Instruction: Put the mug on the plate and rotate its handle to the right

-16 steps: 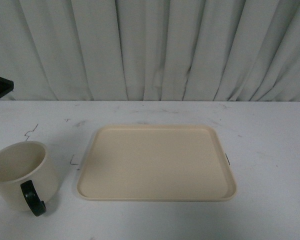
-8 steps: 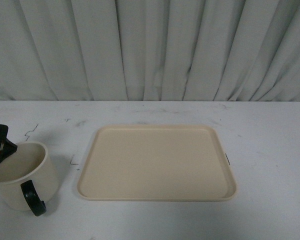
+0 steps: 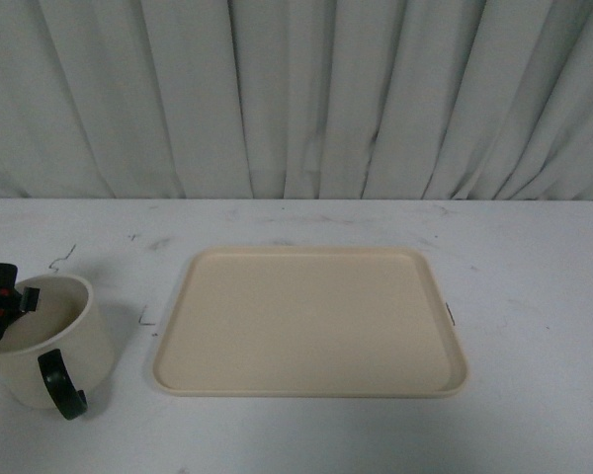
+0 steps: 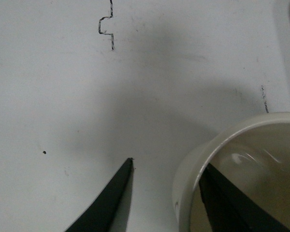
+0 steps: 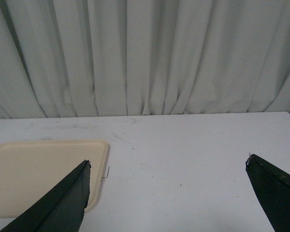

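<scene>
The cream-white mug (image 3: pixel 64 346) stands upright on the table at the far left, left of the plate. Its black handle (image 3: pixel 59 383) points toward the camera. The beige plate (image 3: pixel 306 321) lies flat in the middle with nothing on it. My left gripper (image 3: pixel 0 306) is closing at the mug's left rim. In the left wrist view the mug's wall (image 4: pixel 186 193) stands between the jaws of the left gripper (image 4: pixel 168 163): one finger (image 4: pixel 232 203) is inside the mug, the other (image 4: pixel 106 203) outside. My right gripper (image 5: pixel 168 162) is open and empty over bare table right of the plate (image 5: pixel 34 169).
A white curtain (image 3: pixel 296 99) hangs along the table's far edge. Small black marks (image 4: pixel 106 26) are drawn on the white table near the mug and by the plate's sides. White tabletop lies right of the plate (image 3: pixel 534 326).
My left gripper has come down from the upper left edge of the front view to the mug's left rim. The mug and its handle have shifted slightly left. The plate has not moved.
</scene>
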Controlling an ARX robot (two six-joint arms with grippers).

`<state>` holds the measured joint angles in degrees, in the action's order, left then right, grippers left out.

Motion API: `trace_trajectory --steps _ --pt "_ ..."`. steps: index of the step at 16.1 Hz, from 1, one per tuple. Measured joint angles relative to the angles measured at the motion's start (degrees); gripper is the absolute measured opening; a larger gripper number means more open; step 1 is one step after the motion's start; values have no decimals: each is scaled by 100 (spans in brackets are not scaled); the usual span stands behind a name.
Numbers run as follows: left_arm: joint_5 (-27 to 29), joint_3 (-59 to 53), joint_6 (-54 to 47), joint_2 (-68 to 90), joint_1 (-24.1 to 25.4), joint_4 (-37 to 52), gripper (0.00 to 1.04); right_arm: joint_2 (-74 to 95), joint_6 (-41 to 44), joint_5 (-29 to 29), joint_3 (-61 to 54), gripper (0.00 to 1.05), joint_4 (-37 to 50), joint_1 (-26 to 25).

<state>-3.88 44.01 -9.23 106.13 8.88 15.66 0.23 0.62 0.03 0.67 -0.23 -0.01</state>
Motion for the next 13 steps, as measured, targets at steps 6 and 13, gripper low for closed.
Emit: trace_trajectory --steps 6,13 --pt "-55 -83 264 -837 -516 -136 3 0 0 0 0 98 -2 0" --pt "1032 1390 566 240 -3469 96 3 0 2 0 0 98 0 0"
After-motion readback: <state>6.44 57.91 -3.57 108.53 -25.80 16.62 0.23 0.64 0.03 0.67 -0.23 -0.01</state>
